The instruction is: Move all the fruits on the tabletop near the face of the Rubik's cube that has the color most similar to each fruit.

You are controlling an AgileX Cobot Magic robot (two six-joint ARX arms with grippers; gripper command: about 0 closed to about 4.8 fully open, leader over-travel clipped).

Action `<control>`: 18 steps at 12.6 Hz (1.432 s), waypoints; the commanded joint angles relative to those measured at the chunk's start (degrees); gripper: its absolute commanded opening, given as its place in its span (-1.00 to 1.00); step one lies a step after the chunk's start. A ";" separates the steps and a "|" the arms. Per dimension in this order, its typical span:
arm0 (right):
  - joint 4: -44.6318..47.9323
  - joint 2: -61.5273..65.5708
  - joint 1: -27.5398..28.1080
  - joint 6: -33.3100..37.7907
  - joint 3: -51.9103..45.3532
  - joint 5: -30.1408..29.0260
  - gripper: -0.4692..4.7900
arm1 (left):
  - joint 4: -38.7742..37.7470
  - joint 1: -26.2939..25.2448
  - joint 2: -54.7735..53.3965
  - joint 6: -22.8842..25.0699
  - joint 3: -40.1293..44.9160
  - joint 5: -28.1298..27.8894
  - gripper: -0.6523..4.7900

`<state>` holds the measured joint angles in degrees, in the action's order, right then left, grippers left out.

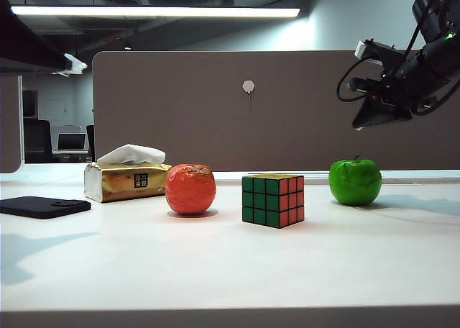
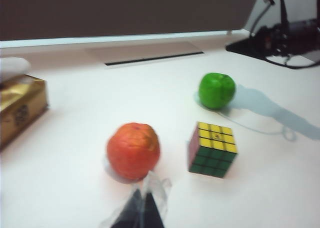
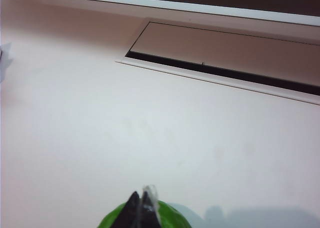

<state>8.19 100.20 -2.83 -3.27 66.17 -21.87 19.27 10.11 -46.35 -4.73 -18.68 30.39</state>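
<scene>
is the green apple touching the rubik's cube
No, in the exterior view the green apple sits apart from the Rubik's cube, bare tabletop between them.

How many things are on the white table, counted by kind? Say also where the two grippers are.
Fruits: 2, green apple and orange-red fruit
Rubik's cube: 1
Gold tissue pack: 1
Black flat object: 1
Total: 5
Left gripper: shut, near the orange-red fruit.
Right gripper: shut, above the apple.

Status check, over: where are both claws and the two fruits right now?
Left claw shut, empty, above orange-red fruit. Right claw shut, empty, above green apple. Rubik's cube between fruits. Nothing blocking.
</scene>
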 commanded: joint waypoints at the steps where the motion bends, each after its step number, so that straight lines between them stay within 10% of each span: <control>1: 0.48 -0.13 -0.09 0.33 0.98 -0.11 -0.82 | 0.50 1.31 -0.22 1.53 -0.42 0.37 -0.78; 18: -15.43 6.23 -1.20 1.53 6.60 -3.74 -0.82 | 0.98 5.95 -1.99 2.58 -0.42 -1.22 -0.78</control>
<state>-7.60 106.78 -3.57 -1.89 72.64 -25.19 19.49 16.08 -48.40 -2.39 -18.70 29.15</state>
